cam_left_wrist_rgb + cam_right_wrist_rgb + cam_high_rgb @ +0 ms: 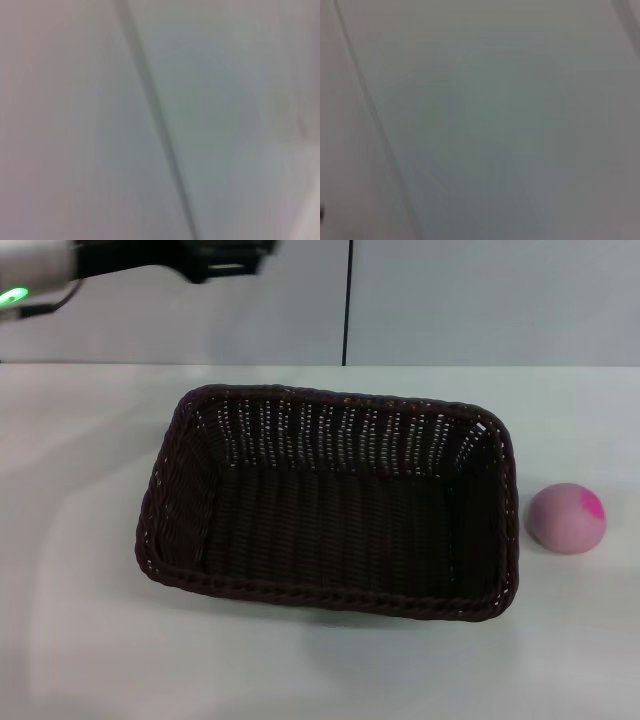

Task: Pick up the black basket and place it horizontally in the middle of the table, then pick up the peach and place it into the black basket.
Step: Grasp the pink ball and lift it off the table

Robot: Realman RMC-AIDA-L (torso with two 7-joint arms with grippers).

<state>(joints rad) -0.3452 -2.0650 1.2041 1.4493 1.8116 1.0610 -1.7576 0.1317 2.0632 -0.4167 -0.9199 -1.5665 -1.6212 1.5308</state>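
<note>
Black basket [330, 505] mid-table [80, 640], peach [567, 518] just beside.

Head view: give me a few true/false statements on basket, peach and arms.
1. The black basket sits on the table with its long side running across the view. True.
2. The peach lies inside the basket. False: it rests on the table beside the basket's right end, apart from it.
3. The basket is empty. True.
4. The left gripper grips the basket rim. False: it is raised at the view's top left edge, away from the basket.
5. The right arm reaches over the peach. False: no right arm shows in the head view.
</note>
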